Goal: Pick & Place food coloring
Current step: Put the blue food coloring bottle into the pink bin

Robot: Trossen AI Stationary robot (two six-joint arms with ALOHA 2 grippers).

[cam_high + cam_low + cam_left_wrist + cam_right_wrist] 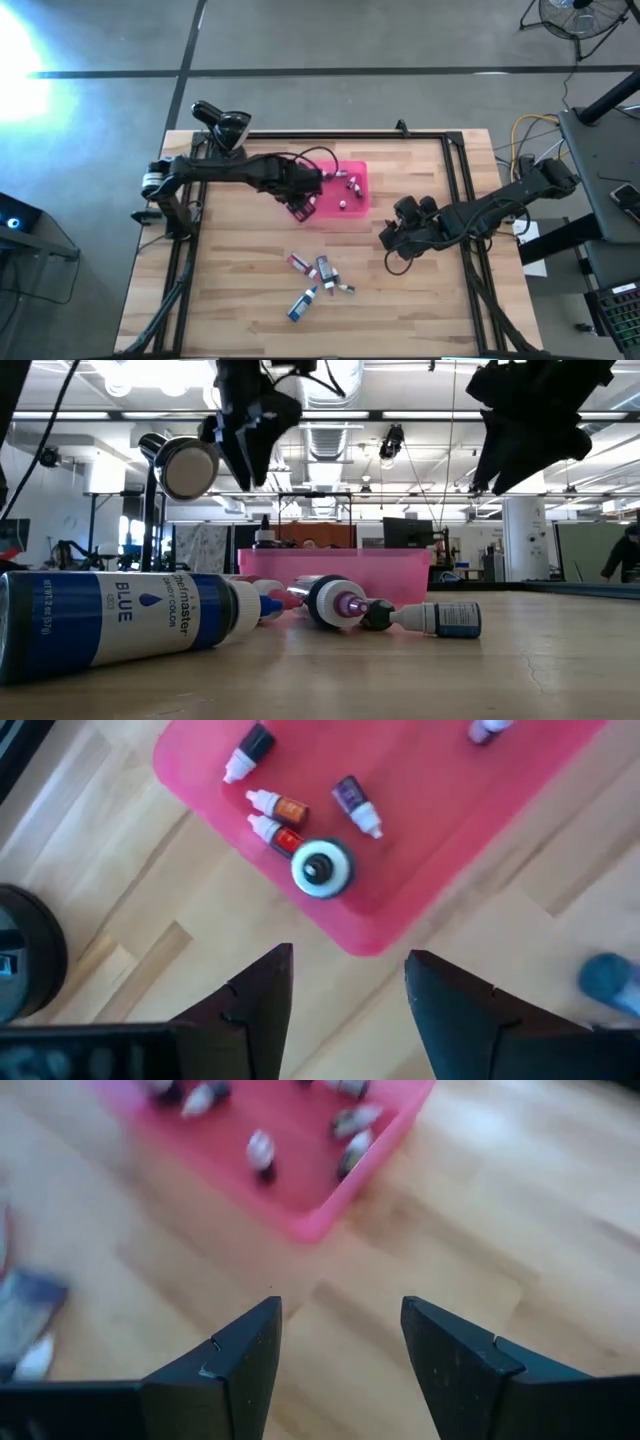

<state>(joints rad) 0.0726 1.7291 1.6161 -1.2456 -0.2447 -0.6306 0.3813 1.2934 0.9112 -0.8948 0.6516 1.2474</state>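
Several small food coloring bottles (318, 278) lie loose on the wooden table's near middle; a big blue-labelled one (120, 622) lies closest in the low view. More bottles (290, 820) lie or stand inside the pink tray (355, 205). My left gripper (303, 203) is open and empty above the tray's near left corner (365, 935). My right gripper (388, 240) is open and empty above bare table, right of the tray and the loose bottles.
A black lamp-like camera head (222, 122) stands at the table's far left. Black frame rails (465, 200) run along the table's sides and far edge. Bare wood lies between the tray and the loose bottles.
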